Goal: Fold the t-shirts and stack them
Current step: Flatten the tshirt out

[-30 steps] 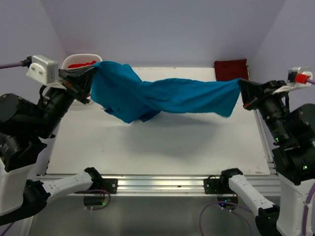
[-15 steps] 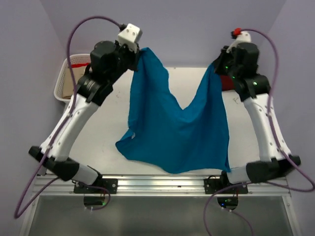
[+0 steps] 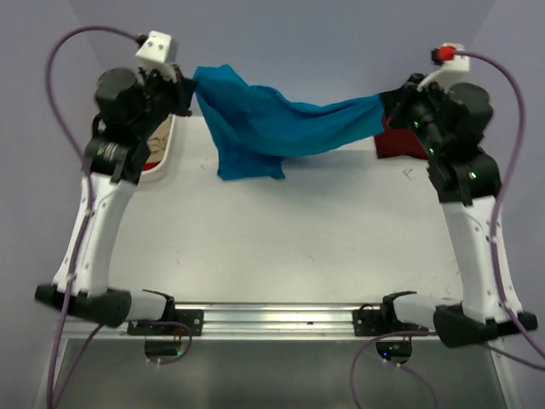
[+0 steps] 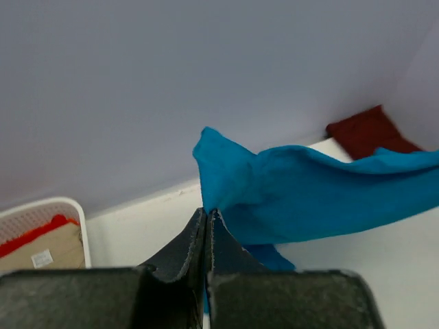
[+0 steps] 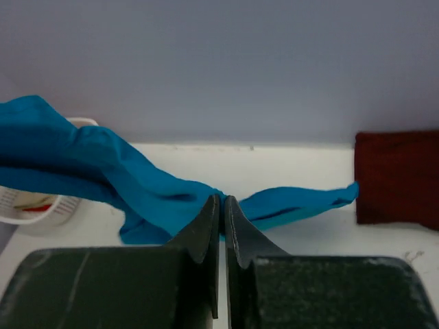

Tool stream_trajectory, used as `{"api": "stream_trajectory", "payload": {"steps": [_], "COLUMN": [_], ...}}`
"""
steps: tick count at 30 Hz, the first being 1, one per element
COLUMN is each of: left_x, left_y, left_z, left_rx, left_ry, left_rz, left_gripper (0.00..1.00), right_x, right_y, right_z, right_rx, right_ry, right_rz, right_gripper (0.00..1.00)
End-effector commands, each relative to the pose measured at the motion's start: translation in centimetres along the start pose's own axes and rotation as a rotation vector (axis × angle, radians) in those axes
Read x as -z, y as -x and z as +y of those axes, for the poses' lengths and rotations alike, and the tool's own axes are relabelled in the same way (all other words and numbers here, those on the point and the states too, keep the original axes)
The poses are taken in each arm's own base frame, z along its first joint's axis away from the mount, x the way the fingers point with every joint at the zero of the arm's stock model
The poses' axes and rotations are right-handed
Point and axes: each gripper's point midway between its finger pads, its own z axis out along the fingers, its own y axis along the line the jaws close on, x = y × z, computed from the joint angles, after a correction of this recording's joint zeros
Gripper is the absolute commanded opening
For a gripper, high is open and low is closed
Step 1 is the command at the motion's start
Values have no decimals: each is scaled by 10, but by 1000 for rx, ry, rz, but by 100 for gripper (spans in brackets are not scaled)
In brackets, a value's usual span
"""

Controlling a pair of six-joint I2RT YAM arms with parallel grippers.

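Observation:
A teal-blue t-shirt hangs stretched in the air across the far side of the table. My left gripper is shut on its left end and my right gripper is shut on its right end. A bunched flap of the shirt droops toward the table under the left end. The left wrist view has the jaws pinched on teal cloth. In the right wrist view the jaws also clamp the cloth. A folded dark maroon t-shirt lies at the far right corner.
A white slotted basket stands at the far left, partly behind my left arm. It holds a red t-shirt and a beige t-shirt. The purple back wall is close behind the shirt. Both arms reach high and far.
Both arms swung toward the far side and apart. The teal shirt, which hung down in a wide sheet over the near table, is now pulled into a taut band at the back.

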Motion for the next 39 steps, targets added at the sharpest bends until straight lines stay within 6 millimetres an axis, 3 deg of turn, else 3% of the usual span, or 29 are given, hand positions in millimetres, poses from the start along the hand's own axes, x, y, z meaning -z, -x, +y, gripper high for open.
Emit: {"api": "stream_trajectory", "payload": {"steps": [1,2,3,4,6,7,8,10,11,13,15,16,18,19,22,23,24,25,26,27,30,31,33,34,36,37,38,39], "left_x": [142,162,178,223,269,305,326,370,382,388,368,342,293,254,185,163,149,131,113,102,63,45,28,11,-5,-21,-30,-38], "left_y": [100,99,91,100,104,108,111,115,120,124,120,119,102,92,50,23,8,-9,-43,-60,-129,-162,-194,-224,-252,-276,-279,-286], "left_z": [-48,-61,-70,-85,-102,-115,-124,-140,-140,-137,-126,-110,-84,-56,-16,-10,-5,5,10,14,28,33,38,42,46,52,55,57], "left_rx": [-29,-41,-41,-71,-79,-98,-48,-50,-57,-42,-63,-43,-55,-26,0,23,22,39,48,42,39,34,41,34,33,27,24,26], "left_ry": [-154,-210,-249,-317,-397,-455,-509,-615,-616,-587,-519,-421,-272,-124,86,115,139,195,222,243,303,326,341,352,364,382,389,392], "left_rz": [-365,-380,-378,-441,-474,-519,-542,-613,-639,-662,-647,-621,-536,-469,-323,-255,-226,-187,-114,-86,38,106,170,226,298,339,352,373], "left_gripper": [0,0,0,0,0,0,0,0,0,0,0,0,0,0,0,0,0,0,0,0,0,0,0,0,0,0,0,0], "right_x": [85,102,142,156,195,229,248,281,288,288,258,243,191,174,114,103,81,71,63,43,13,-4,-25,-43,-66,-75,-88,-100], "right_y": [47,46,54,47,48,54,56,63,64,71,71,68,48,38,-7,-19,-45,-58,-71,-102,-157,-184,-208,-237,-250,-258,-283,-279], "right_z": [28,34,38,40,50,55,60,65,66,57,32,23,-1,-8,-30,-37,-47,-55,-64,-75,-91,-98,-104,-111,-117,-120,-126,-125], "right_rx": [41,49,59,64,80,91,102,104,101,63,20,5,-19,-34,-42,-46,-46,-57,-61,-58,-70,-64,-57,-37,-24,-21,-12,-18], "right_ry": [145,182,214,236,303,333,365,393,399,343,190,139,0,-39,-147,-181,-222,-257,-303,-345,-411,-433,-451,-468,-487,-497,-518,-517], "right_rz": [-195,-205,-267,-270,-315,-375,-399,-433,-435,-446,-419,-395,-289,-245,-84,-60,1,26,48,116,224,290,329,400,414,432,488,472], "right_gripper": [0,0,0,0,0,0,0,0,0,0,0,0,0,0,0,0,0,0,0,0,0,0,0,0,0,0,0,0]}}
